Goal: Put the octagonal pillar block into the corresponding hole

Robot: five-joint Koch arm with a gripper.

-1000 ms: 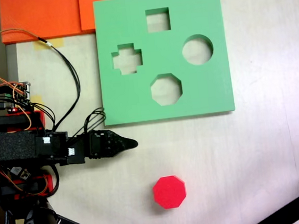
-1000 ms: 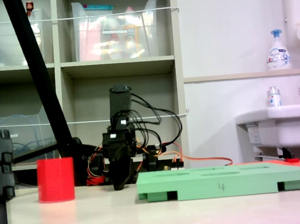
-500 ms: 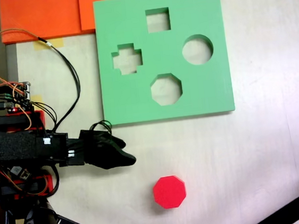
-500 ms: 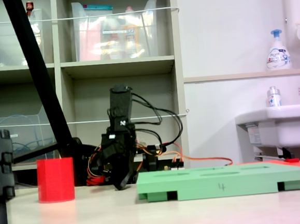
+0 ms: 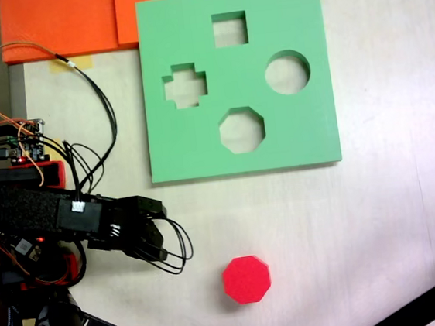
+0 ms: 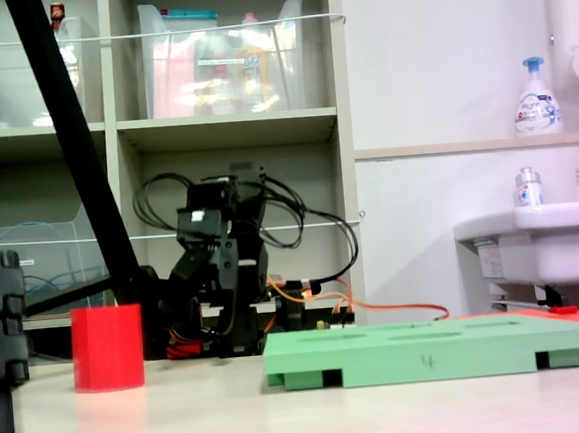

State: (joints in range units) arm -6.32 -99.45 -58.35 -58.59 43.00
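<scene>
In the fixed view from above, the red block [image 5: 246,279] sits flat on the pale surface [image 5: 379,216], alone, well below the green board [image 5: 200,145] and a little left of the eight-sided hole [image 5: 241,129], which stands empty. The claw [image 5: 157,243] lies to the block's left, apart from it and touching nothing; dark cables cross its tip, so I cannot tell how wide it stands.

In the fixed view from the side, the block [image 6: 107,348] stands upright at the left, with straight walls and a level top, near the arm. The claw [image 6: 223,327] points down toward the surface beside the board's [image 6: 431,351] left end; here too its opening cannot be read.

The block looks solid, stiff and matte, probably light and not slippery. I judge the best hold to be across two opposite flat faces, partway down the walls, keeping it upright so its sides can line up with the hole.
</scene>
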